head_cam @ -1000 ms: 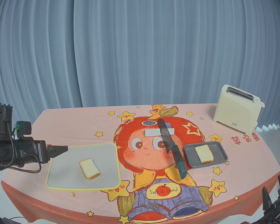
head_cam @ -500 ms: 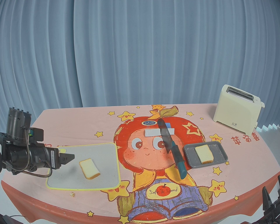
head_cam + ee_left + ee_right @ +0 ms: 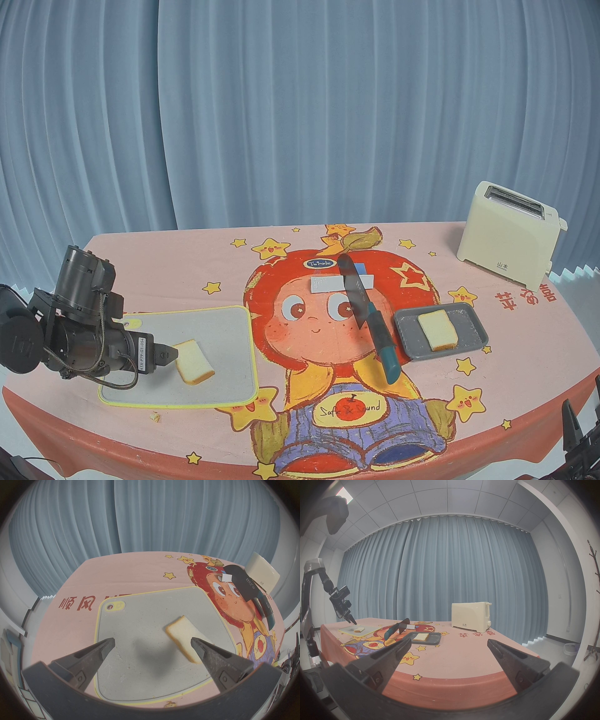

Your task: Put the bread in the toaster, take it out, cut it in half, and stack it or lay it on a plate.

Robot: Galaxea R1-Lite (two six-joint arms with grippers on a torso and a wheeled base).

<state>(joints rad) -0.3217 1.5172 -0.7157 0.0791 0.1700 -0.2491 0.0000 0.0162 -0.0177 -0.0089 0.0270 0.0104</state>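
Observation:
One pale slice of bread lies on the grey cutting board at the table's left. My left gripper hovers open just above the board, its fingertips right beside the slice's left edge. A second slice rests on the grey plate right of centre. The cream toaster stands at the far right with its slots empty. My right gripper is open and holds nothing, off the table's near right corner.
A teal-handled knife lies in the middle of the table, its dark blade propped on a small white block. A crumb sits near the front edge below the board. Blue curtains hang behind the table.
My left arm has swung right and down, bringing its open gripper from the board's left edge to the bread slice. Bread, knife, plate and toaster have not moved.

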